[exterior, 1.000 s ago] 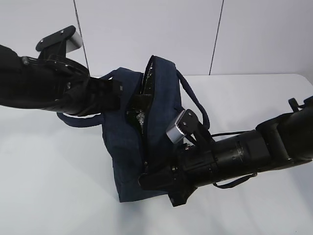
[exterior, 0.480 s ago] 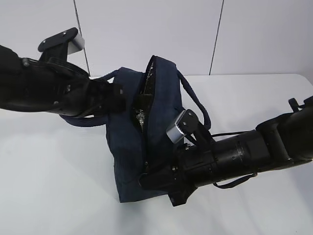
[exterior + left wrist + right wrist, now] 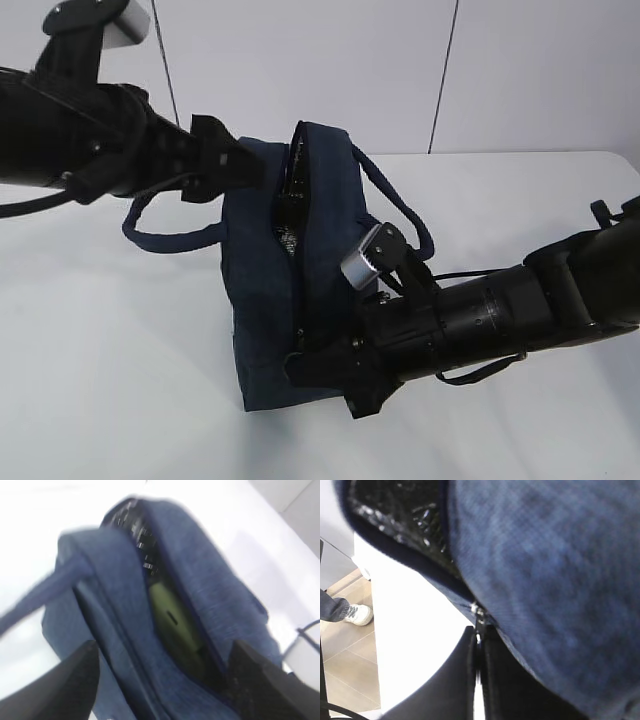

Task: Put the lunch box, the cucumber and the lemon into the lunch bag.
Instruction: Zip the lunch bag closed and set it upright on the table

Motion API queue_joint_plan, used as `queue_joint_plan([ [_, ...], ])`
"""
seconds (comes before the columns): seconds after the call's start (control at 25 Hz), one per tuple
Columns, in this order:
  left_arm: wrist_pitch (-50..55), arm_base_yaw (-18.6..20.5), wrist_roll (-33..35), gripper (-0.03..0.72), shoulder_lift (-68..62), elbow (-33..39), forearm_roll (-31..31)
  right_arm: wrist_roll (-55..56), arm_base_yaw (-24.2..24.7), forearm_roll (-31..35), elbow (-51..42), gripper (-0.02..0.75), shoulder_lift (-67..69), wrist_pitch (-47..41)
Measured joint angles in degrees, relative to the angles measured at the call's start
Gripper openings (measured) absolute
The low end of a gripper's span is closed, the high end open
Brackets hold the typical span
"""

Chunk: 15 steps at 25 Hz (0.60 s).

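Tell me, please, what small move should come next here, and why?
Probably lift the left end effector clear of the lunch bag: its jaws stand open above the bag's mouth, and the pale green lunch box already lies inside. The right end effector is shut at the zipper.

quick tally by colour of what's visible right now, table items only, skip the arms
Navy: 1, the lunch bag
Pale green: 1, the lunch box lid showing inside the bag's opening
White: 1, the table
Yellow: 0 in view
Dark green: 0 in view
Total: 3
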<state>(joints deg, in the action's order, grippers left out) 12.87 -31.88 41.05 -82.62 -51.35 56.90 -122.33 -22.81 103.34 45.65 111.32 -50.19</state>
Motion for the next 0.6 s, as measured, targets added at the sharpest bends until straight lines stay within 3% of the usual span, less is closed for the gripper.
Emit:
queue_joint_plan([
  [0.28,0.9,-0.9,4.1,0.582,3.5,4.5,0.0,0.6,0.0,0.0,0.0,-0.013,0.0,-0.4],
  [0.6,-10.0,-10.0,5.7,0.582,12.1,16.7,1.0,1.2,0.0,0.0,0.0,-0.013,0.0,-0.4],
])
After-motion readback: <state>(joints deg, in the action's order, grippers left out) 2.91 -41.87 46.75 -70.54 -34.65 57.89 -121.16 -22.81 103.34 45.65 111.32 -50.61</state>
